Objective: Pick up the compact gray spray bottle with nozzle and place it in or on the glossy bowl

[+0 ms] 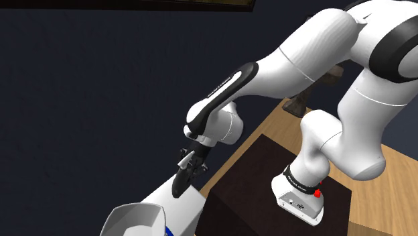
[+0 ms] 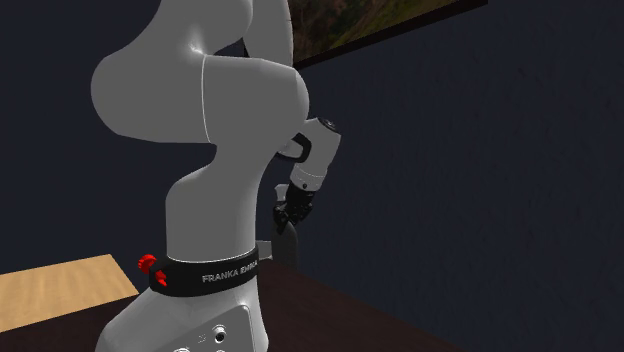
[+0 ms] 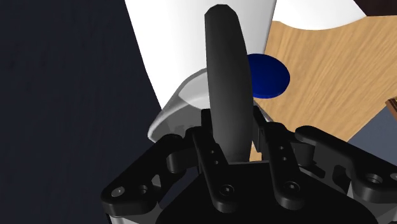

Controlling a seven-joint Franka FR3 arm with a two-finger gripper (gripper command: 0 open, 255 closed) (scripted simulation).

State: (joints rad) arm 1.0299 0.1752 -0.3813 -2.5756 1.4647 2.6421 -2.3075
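Note:
A dark grey spray bottle (image 1: 181, 182) hangs from my gripper (image 1: 190, 161), which is shut on it. It hangs over the white table (image 1: 184, 204), up and to the right of the white bowl (image 1: 134, 218) at the shoulder view's lower left. In the wrist view the bottle (image 3: 225, 83) stands out long and dark between the fingers (image 3: 207, 149), with the bowl's rim (image 3: 173, 113) just beyond the gripper (image 3: 233, 137). In the second exterior view the gripper (image 2: 296, 205) shows past the arm, the bottle (image 2: 287, 237) hanging below it.
The dark stand (image 1: 261, 181) sits close to the table's right. Wooden floor (image 1: 395, 181) lies behind it, and a dark blue wall (image 1: 87, 100) backs the table. A blue disc (image 3: 267, 75) lies beyond the bottle, by the table's edge.

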